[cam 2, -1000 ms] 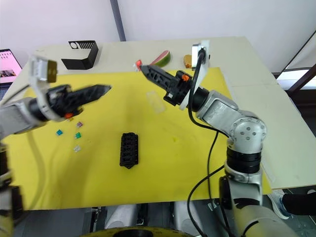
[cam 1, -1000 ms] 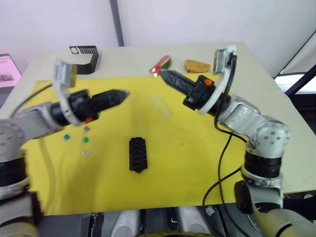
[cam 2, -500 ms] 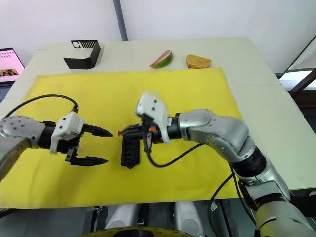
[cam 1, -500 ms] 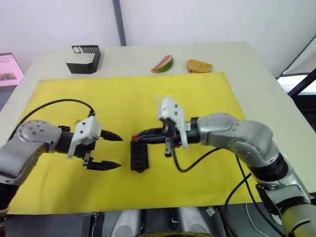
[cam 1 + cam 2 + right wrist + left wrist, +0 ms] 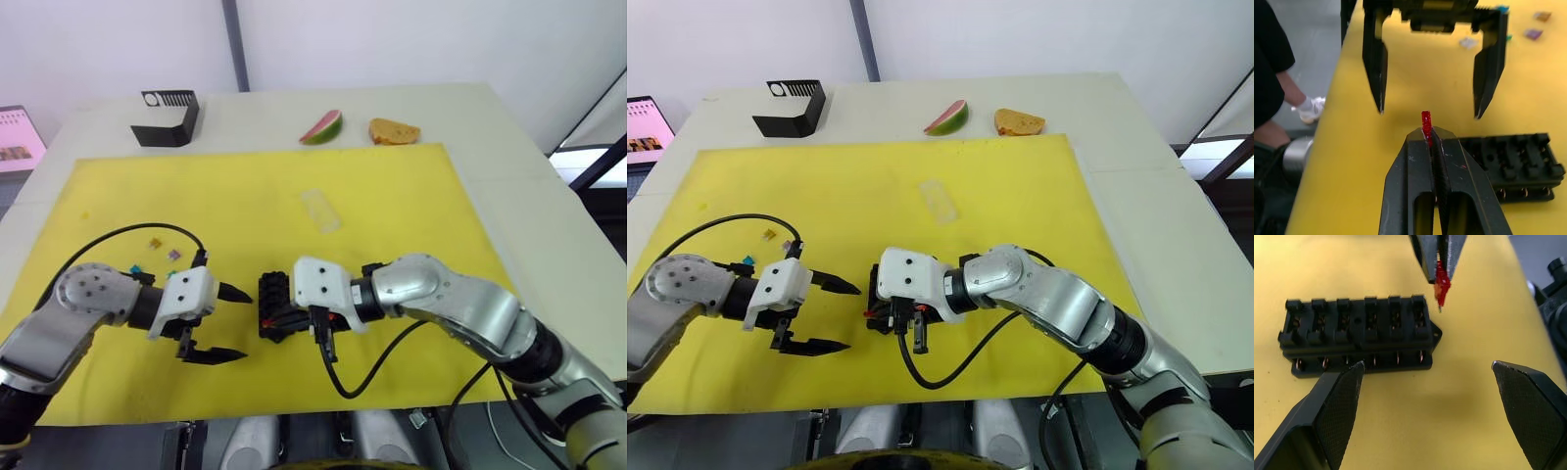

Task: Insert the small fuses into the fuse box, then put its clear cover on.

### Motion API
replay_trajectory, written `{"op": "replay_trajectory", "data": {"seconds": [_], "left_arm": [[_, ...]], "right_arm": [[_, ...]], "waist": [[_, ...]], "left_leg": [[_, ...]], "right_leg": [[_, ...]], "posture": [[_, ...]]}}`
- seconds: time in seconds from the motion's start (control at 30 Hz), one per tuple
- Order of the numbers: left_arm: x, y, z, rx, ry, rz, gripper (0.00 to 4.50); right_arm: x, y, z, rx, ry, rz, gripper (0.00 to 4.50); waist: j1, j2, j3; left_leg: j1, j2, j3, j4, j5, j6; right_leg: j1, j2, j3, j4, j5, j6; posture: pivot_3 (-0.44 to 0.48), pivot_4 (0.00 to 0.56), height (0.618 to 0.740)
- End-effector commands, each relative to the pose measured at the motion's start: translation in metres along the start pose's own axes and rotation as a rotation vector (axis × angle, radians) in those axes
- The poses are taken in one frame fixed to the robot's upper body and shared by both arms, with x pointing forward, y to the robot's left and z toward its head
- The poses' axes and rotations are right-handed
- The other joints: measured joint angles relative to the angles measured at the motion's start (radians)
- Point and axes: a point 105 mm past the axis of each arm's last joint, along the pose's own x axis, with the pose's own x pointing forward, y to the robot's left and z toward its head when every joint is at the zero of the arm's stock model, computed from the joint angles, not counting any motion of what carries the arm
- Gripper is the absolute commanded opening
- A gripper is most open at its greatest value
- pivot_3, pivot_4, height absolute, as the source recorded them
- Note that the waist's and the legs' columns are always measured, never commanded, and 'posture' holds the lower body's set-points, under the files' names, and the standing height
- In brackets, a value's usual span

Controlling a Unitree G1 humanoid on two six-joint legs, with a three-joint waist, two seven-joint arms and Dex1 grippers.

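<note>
red fuse (image 5: 1426, 121), black fuse box (image 5: 1359, 335) (yellow mat (image 5: 392, 206)).

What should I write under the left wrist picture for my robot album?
Right gripper holds a red fuse beside the black fuse box, while the open left gripper waits nearby.

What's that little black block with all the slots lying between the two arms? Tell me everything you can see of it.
The fuse box is a small black plastic block lying flat on the yellow mat. It has one row of slots, all looking empty, small metal contacts glinting along one side, and one pointed end. Nothing touches it. The left pincer sits open beside it; the right pincer is shut on a red fuse, held near the pointed end, not yet in a slot.
</note>
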Motion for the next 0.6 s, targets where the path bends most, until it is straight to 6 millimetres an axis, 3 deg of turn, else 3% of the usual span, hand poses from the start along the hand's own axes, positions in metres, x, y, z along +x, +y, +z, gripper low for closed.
{"op": "replay_trajectory", "data": {"seconds": [0.03, 0.37, 0.6], "left_arm": [[0.001, 0.002, 0.002, 0.028, 0.016, 0.022, 4.39], [0.004, 0.001, 0.003, 0.039, 0.006, 0.025, 4.39], [0.006, -0.001, 0.005, 0.037, -0.001, 0.021, 4.39]], "right_arm": [[0.001, 0.002, 0.003, -0.057, -0.003, -0.005, 0.0], [0.0, 0.001, 0.004, -0.094, 0.009, -0.013, 0.0], [0.002, -0.002, -0.006, -0.124, 0.052, -0.034, 0.0]], "waist": [[0.0, 0.0, 0.0], [0.0, 0.0, 0.0], [0.0, 0.0, 0.0]], "left_leg": [[0.0, 0.0, 0.0, 0.0, 0.0, 0.0], [0.0, 0.0, 0.0, 0.0, 0.0, 0.0], [0.0, 0.0, 0.0, 0.0, 0.0, 0.0]], "right_leg": [[0.0, 0.0, 0.0, 0.0, 0.0, 0.0], [0.0, 0.0, 0.0, 0.0, 0.0, 0.0], [0.0, 0.0, 0.0, 0.0, 0.0, 0.0]], "posture": [[0.0, 0.15, 0.74], [0.0, 0.15, 0.74], [0.0, 0.15, 0.74]]}}
